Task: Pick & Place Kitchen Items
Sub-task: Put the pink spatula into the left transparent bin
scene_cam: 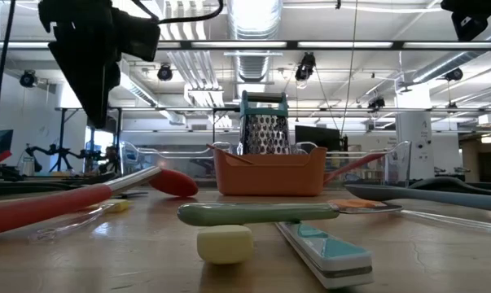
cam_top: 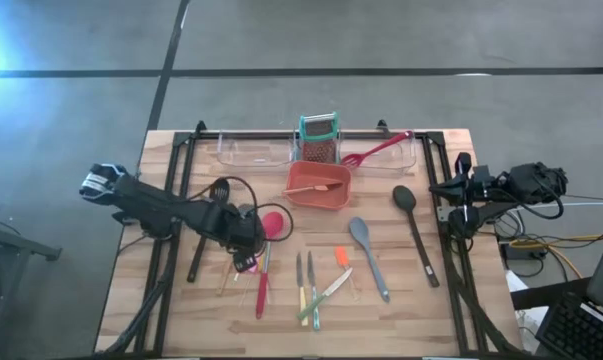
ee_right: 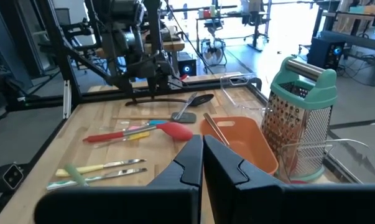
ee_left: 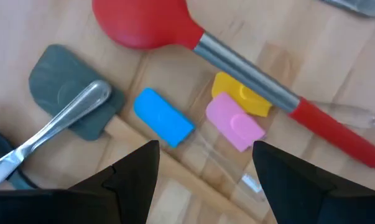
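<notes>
A cluster of small scrapers is lying on the wooden counter (cam_top: 411,300) at lower centre-left of the overhead picture: a blue scraper (ee_left: 163,116), a pink scraper (ee_left: 234,122) and a yellow one (ee_left: 240,101) partly under the handle of a red spoon (ee_left: 143,23). The left claw (ee_left: 203,167) is hovering directly above them with its fingers spread wide, holding nothing; the blue and pink scrapers are showing in the gap between its fingers. A grey spatula (ee_left: 66,87) with a wooden handle is lying just beside the blue scraper.

Farther toward the lower middle, yellow- and green-handled knives (cam_top: 311,290), an orange scraper (cam_top: 340,257), a grey spoon (cam_top: 367,255) and a black spoon (cam_top: 415,232) are lying on the counter. Above them, a red-orange bin (cam_top: 319,186) is holding a wooden utensil, with a teal-framed grater (cam_top: 318,138) behind it.

The right claw (ee_right: 203,163) is waiting at the counter's right edge, fingers pressed together and empty.
</notes>
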